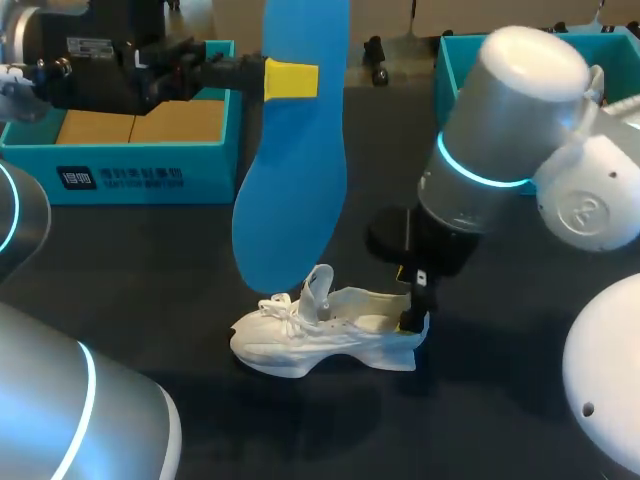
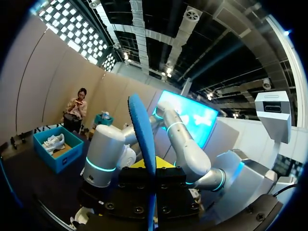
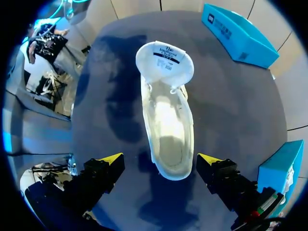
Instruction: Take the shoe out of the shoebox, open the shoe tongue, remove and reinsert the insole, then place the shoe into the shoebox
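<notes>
A white shoe (image 1: 320, 335) stands on the dark table, its tongue (image 3: 163, 60) pulled up and open. My left gripper (image 1: 290, 80) is high above the table, shut on the upper part of a blue insole (image 1: 290, 180) that hangs down with its lower end just above the laces. In the left wrist view the insole (image 2: 143, 139) shows edge-on between the fingers of the left gripper (image 2: 151, 166). My right gripper (image 1: 410, 300) is at the shoe's heel and stands open. In its wrist view the heel of the shoe (image 3: 168, 130) lies between the wide-spread fingers of the right gripper (image 3: 161, 161), untouched.
A teal shoebox (image 1: 130, 160) with a cardboard floor stands at the back left, under my left arm. A second teal box (image 1: 455, 60) at the back right holds something white (image 3: 288, 180). Dark table lies bare in front of the shoe.
</notes>
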